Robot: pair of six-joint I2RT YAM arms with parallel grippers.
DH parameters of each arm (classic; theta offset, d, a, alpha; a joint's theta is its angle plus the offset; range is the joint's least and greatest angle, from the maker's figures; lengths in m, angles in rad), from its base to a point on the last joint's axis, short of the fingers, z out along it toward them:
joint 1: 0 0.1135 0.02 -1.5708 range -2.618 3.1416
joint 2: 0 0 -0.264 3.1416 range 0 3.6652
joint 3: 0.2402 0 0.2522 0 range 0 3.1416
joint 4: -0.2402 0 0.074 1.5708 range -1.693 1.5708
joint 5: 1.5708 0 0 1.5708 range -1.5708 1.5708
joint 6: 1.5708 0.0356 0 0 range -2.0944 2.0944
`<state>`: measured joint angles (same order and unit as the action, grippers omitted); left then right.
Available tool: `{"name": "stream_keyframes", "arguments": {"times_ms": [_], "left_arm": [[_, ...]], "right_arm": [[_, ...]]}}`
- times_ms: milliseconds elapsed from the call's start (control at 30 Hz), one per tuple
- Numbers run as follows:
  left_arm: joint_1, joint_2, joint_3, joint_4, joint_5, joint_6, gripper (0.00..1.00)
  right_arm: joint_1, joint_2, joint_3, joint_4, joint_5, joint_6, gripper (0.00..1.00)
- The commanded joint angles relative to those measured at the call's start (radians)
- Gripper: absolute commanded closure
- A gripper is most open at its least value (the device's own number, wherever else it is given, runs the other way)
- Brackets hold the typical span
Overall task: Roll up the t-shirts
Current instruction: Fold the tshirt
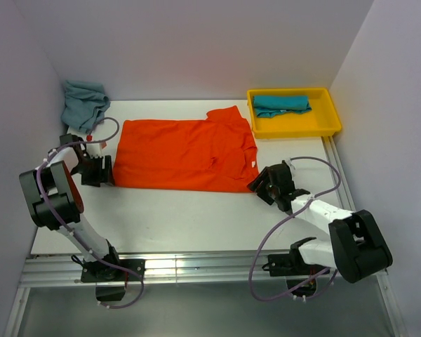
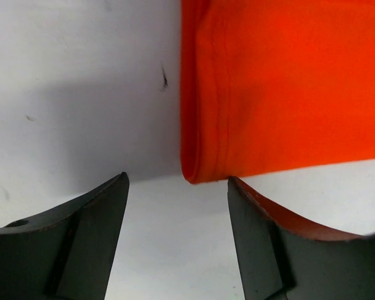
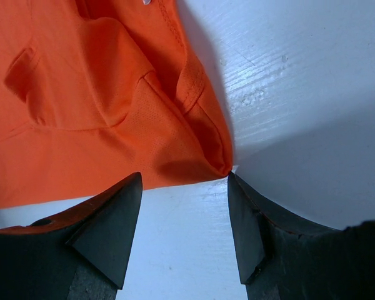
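Observation:
The orange-red t-shirt [image 1: 186, 153] lies folded flat across the middle of the white table. My left gripper [image 1: 107, 170] is open at its near left corner; in the left wrist view the hem corner [image 2: 197, 172] sits just ahead of the open jaws [image 2: 178, 181]. My right gripper [image 1: 256, 184] is open at the shirt's near right corner; in the right wrist view that corner [image 3: 219, 159] touches the tip of the right finger [image 3: 237, 206], with jaws [image 3: 184, 178] empty. A rolled teal t-shirt [image 1: 281, 104] lies in the yellow tray. A grey-blue t-shirt [image 1: 84, 105] is bunched at the back left.
The yellow tray [image 1: 330, 123] stands at the back right. White walls enclose the table on the left, back and right. An aluminium rail [image 1: 196, 270] runs along the near edge by the arm bases.

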<state>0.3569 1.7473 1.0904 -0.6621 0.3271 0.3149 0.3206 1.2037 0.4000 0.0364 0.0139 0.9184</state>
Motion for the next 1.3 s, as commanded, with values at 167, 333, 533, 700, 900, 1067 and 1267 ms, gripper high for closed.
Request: {"name": "stream_keyframes", "arguments": {"times_ms": [167, 333, 533, 700, 900, 1067, 1267], "left_arm": [[0.007, 0.069, 0.072, 0.036, 0.007, -0.059, 0.34], [0.005, 0.096, 0.1, 0.021, 0.013, -0.06, 0.41], [0.005, 0.101, 0.111, -0.004, 0.035, -0.05, 0.55], [0.002, 0.098, 0.114, -0.014, 0.05, -0.045, 0.73], [-0.016, 0.075, 0.105, -0.025, 0.073, -0.031, 0.9], [-0.041, 0.043, 0.094, -0.028, 0.084, -0.022, 1.0], [-0.045, -0.012, 0.077, -0.045, 0.076, 0.001, 1.0]], "right_arm": [[-0.017, 0.076, 0.036, 0.076, -0.009, -0.03, 0.37], [-0.02, 0.092, 0.039, 0.083, -0.009, -0.035, 0.37], [-0.02, 0.119, 0.039, 0.102, -0.042, -0.036, 0.38], [-0.018, 0.123, 0.043, 0.096, -0.043, -0.036, 0.44], [-0.02, 0.102, 0.048, 0.056, -0.029, -0.038, 0.59], [-0.02, 0.086, 0.054, 0.01, -0.015, -0.038, 0.79], [-0.018, 0.051, 0.06, -0.061, 0.012, -0.041, 0.9]]}}
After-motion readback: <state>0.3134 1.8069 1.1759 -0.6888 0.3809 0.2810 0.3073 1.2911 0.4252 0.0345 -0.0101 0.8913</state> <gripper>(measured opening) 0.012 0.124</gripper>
